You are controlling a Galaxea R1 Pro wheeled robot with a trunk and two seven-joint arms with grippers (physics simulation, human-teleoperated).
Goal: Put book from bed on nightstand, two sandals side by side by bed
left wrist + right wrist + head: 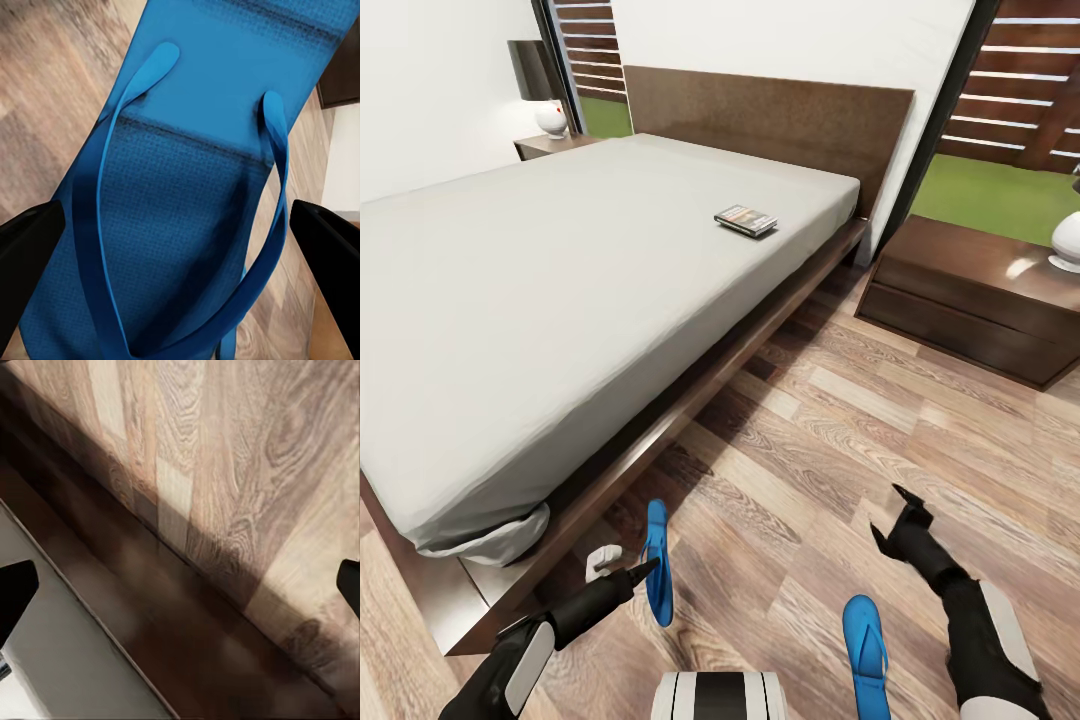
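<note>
The book (745,220) lies flat on the off-white mattress of the bed (560,300), near its far right edge. One blue sandal (657,565) is held up off the floor close to the bed frame, in my left gripper (647,572). In the left wrist view that sandal (187,150) lies between the fingers (30,255). The other sandal (865,650) lies flat further right, near my base. My right gripper (890,512) hovers open over bare floor. One nightstand (970,300) stands right of the bed, another nightstand (550,145) at the far left.
A white lamp (1068,240) sits on the right nightstand, another lamp (550,118) on the far one. A small white object (603,560) lies by the bed frame (172,645). Wood-plank floor (840,420) stretches between bed and right nightstand.
</note>
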